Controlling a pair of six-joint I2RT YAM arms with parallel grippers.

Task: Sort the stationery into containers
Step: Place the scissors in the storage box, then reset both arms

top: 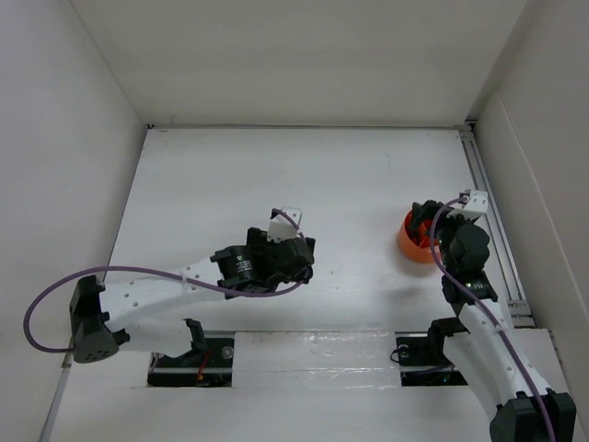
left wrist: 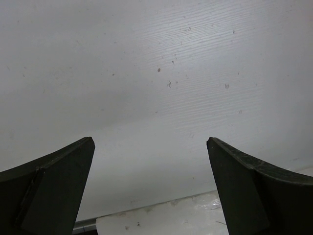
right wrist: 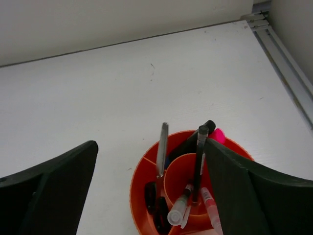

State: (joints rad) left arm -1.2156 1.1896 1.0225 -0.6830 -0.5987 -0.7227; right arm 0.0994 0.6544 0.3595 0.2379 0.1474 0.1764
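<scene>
The cup point(top: 406, 245) sits at right of the top view under your spread, empty right gripper point(right wrist: 150, 143); your left gripper point(left wrist: 150, 141), also spread, is centre-frame.

The top external camera looks steeply down from above and behind the arm bases, which sit at 6 o'clock. From far off it takes in the whole white table point(top: 276, 175). The left wrist camera hangs close over bare table, with the left arm's fingers point(left wrist: 49, 191) framing its lower corners. The right wrist camera faces forward and down at near range, between the right arm's fingers point(right wrist: 44, 191), onto the orange cup point(right wrist: 142, 196). The top view shares that cup, at its 3 o'clock.
</scene>
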